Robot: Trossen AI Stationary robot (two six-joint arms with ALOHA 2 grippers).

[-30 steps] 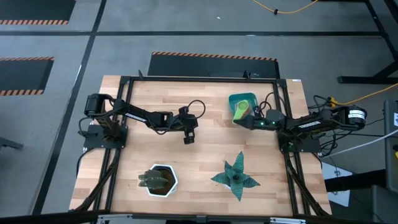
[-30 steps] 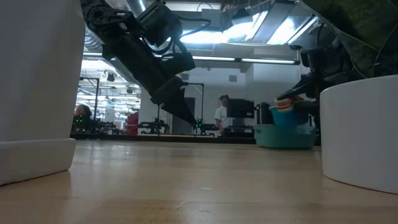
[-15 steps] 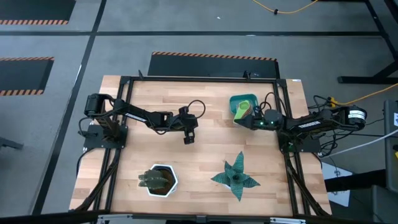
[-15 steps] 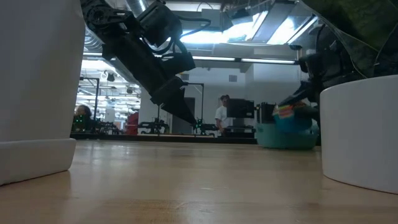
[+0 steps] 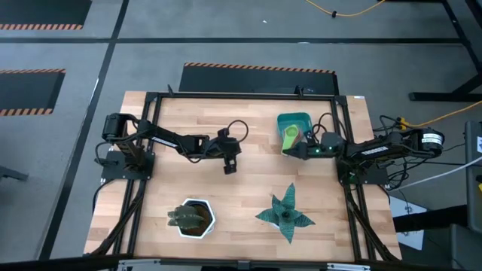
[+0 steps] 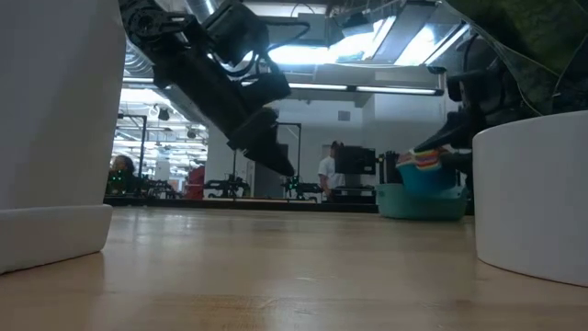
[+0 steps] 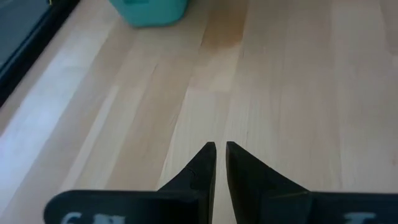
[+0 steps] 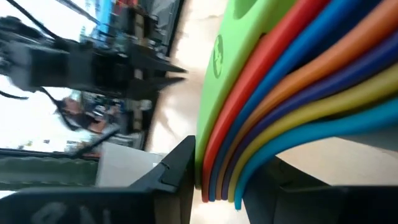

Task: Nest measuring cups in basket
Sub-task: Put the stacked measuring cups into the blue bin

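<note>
Since a second ago we have lowered the nested measuring cups point(image 8: 292, 93) slightly over the basket point(image 5: 294, 120) at the bench's far right edge, right gripper point(image 5: 293, 149) clamping their handles; left gripper point(image 5: 228, 167) waits mid-bench, fingers nearly closed, empty.

No legible text, brand or number anywhere; a faint round embossed mark on the green measuring cup point(image 8: 218, 47) is unreadable; pale marks on the left gripper point(image 7: 220, 149) body are cut off, unreadable.
</note>
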